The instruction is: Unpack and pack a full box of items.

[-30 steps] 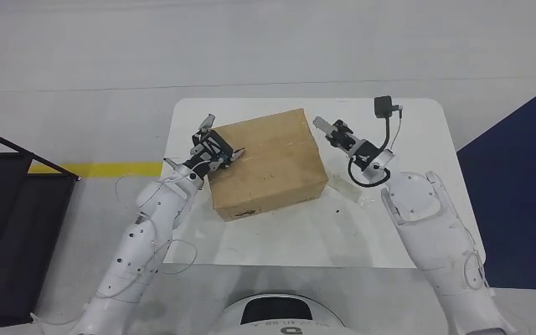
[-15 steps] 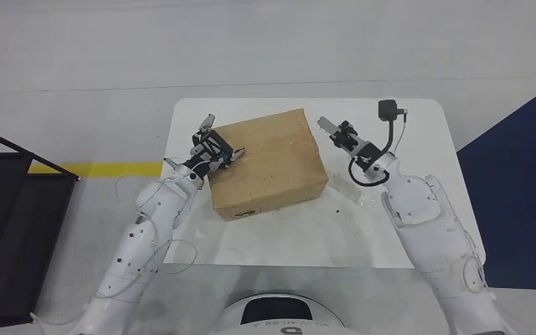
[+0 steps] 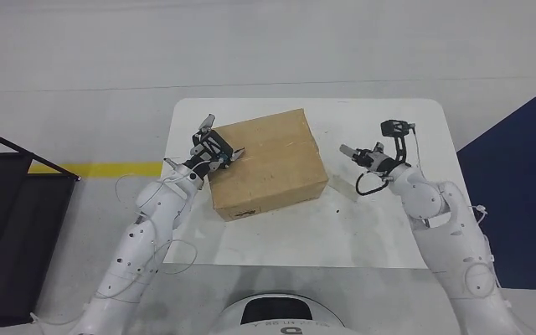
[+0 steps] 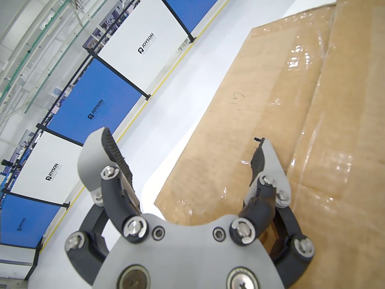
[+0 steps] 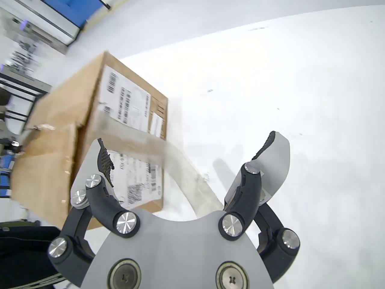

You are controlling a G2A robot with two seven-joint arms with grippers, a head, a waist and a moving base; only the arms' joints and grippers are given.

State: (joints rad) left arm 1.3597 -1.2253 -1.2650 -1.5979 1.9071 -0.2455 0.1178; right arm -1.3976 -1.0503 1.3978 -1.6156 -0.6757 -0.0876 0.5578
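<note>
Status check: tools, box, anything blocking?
Left tool open, at top edge of box. Right tool open, apart from box, above table. Box closed, top seam taped; no items out.

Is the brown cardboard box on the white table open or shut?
Shut. The brown cardboard box has its top flaps lying flat, meeting at a seam with shiny clear tape across it; nothing inside shows.
</note>
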